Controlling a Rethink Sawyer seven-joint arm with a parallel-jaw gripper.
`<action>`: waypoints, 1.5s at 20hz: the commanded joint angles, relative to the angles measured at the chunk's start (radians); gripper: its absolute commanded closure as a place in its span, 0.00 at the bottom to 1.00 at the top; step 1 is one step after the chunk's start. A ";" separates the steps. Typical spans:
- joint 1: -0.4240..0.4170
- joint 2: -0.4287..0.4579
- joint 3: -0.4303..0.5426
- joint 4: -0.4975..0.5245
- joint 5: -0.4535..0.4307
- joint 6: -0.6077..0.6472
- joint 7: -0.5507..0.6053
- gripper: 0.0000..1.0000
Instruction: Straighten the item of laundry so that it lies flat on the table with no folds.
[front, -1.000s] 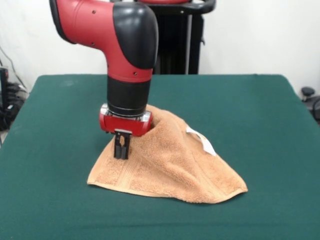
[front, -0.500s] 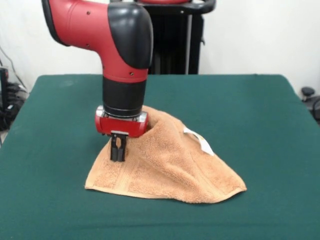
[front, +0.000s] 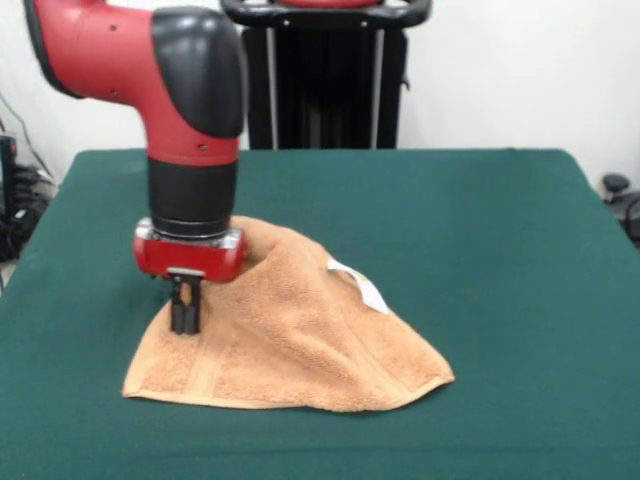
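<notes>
Front view: one towel (bunched), one end effector.

Looks like a robotics lab or test room to me, not anyone's home. Dead giveaway is the red and black robot arm coming down in the upper left of the frame, with a black pedestal frame standing behind it at top centre. The table fills most of the shot and it's covered in plain dark green felt, like a test bench rather than furniture. Behind it there's just a bare white wall across the top. At the far left edge you can see some dark cables and gear, and a bit of black equipment pokes in at the right edge.
</notes>
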 joint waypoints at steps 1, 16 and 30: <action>-0.095 0.021 0.109 -0.104 -0.097 0.189 -0.121 1.00; -0.084 0.026 0.128 -0.102 -0.179 0.165 0.013 1.00; -0.009 -0.163 0.061 0.077 -0.124 0.178 0.139 1.00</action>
